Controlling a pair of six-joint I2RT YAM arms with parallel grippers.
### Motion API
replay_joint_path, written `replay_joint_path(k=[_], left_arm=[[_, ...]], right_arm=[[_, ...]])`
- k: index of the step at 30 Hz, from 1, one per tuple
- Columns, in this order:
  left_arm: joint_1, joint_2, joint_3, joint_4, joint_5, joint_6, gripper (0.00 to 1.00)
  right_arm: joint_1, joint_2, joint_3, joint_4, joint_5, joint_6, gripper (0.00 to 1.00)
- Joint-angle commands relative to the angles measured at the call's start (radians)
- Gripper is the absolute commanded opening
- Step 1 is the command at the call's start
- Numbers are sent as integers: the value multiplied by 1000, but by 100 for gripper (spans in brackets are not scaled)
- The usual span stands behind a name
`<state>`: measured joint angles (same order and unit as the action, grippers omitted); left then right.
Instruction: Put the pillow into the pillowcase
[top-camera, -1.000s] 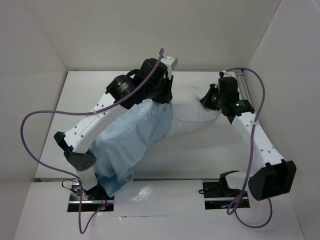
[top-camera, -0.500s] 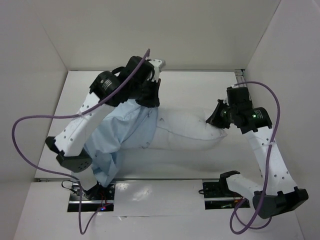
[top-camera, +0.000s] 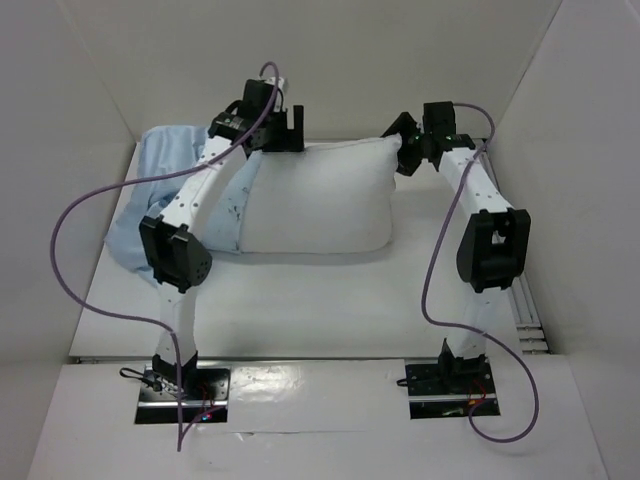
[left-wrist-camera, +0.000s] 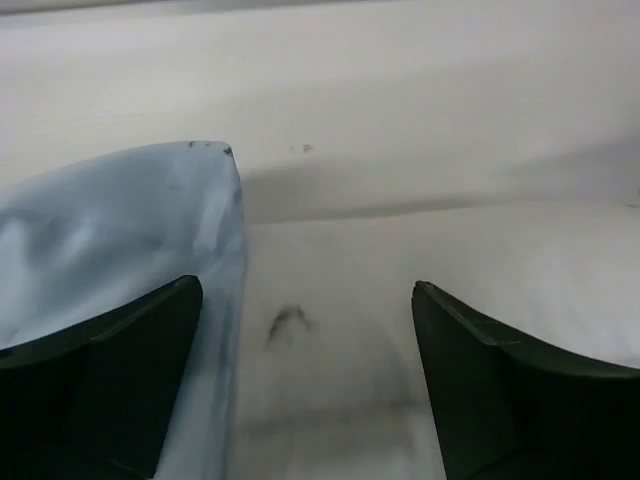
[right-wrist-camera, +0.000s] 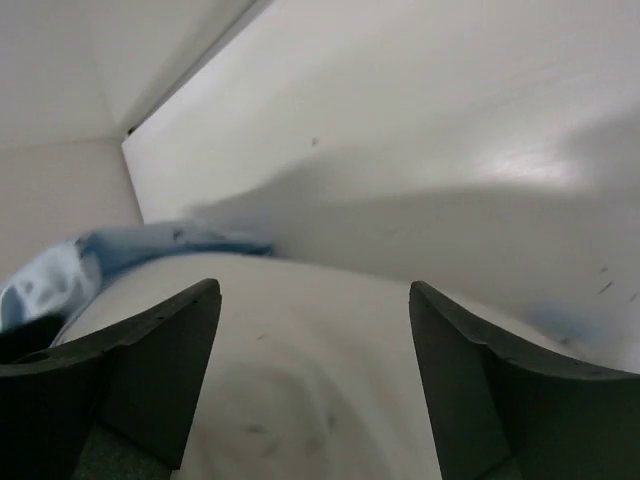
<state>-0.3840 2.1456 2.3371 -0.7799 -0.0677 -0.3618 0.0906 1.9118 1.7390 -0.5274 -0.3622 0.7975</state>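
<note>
From above, far left: pillowcase (top-camera: 148, 185) bunched in a wrinkled heap on the table (top-camera: 300, 300), pressed against the left end of the pillow (top-camera: 320, 195). Left arm (top-camera: 200, 195) lying left of the meeting line, but cannot tell whether any of the cushion sits inside. Next along, left gripper (top-camera: 284, 128) at the pillow's far left corner, jaws spread wide, clamped on nothing. Shown only by its wrist camera: blue cloth running under one finger (left-wrist-camera: 110, 390), bare white cushion between the two, a dark smudge (left-wrist-camera: 288, 318) on that white. Middle of the overhead view: pillow plump, lying lengthwise along the far part of the table, mostly uncovered. Right: right gripper (top-camera: 402, 150) at the pillow's far right corner, fingers apart, holding nothing. Added by its wrist camera: white cushion swelling up between the fingers, a sliver of blue cloth beyond it at left. Full outline of pillow and heap given by the overhead camera alone.
</note>
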Motion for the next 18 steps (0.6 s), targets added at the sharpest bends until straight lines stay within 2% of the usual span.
replay_joint_path(k=[1,4,7,8,9,13,14,18], left_arm=[[-24,-314,-36,137,-35,43,100],[-13,-389,-61,124,-102,55,77],[-1,-389,-70,38,-147,55,45],[10,-389,-81,9,-165,40,40],[10,-379,-93,-33,-217,31,40],[10,-406,-237,-30,-241,30,77],[10,-406,-313,-30,-241,20,81],[10,-420,-432,-1,-250,-2,82]], right_arm=[[-43,15,131,53,75,-47,84],[-72,-31,68,70,161,-73,89],[-127,-92,16,56,236,-101,92],[-141,-123,-19,56,246,-113,92],[-162,-137,-32,56,259,-122,92],[-163,-181,-87,98,229,-208,93],[-143,-191,-97,98,203,-233,96],[-45,-113,-72,63,194,-360,100]])
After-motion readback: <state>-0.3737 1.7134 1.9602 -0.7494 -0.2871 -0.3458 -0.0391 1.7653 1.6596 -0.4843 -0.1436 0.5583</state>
